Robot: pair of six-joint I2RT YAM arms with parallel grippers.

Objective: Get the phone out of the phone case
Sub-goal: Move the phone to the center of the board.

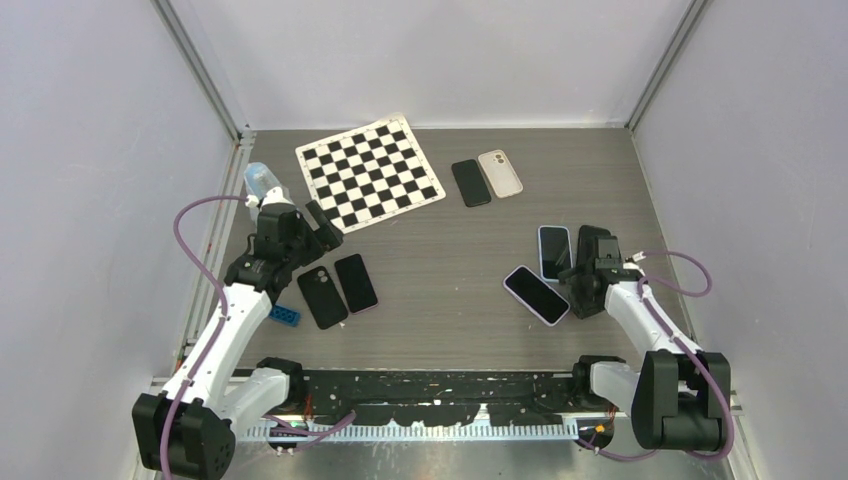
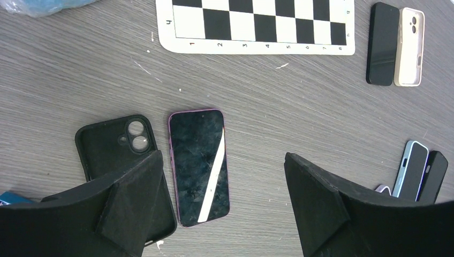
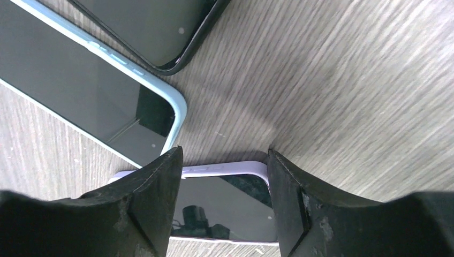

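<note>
Currently the right gripper (image 3: 225,152) is narrowly parted, its fingers straddling the end of the dark-screened phone in a lilac plastic case (image 3: 225,198); whether they touch it cannot be told. The left gripper (image 2: 223,155) is spread wide above a bare purple-rimmed phone (image 2: 199,166), with an empty black phone case (image 2: 107,144) partly under one finger.
</note>
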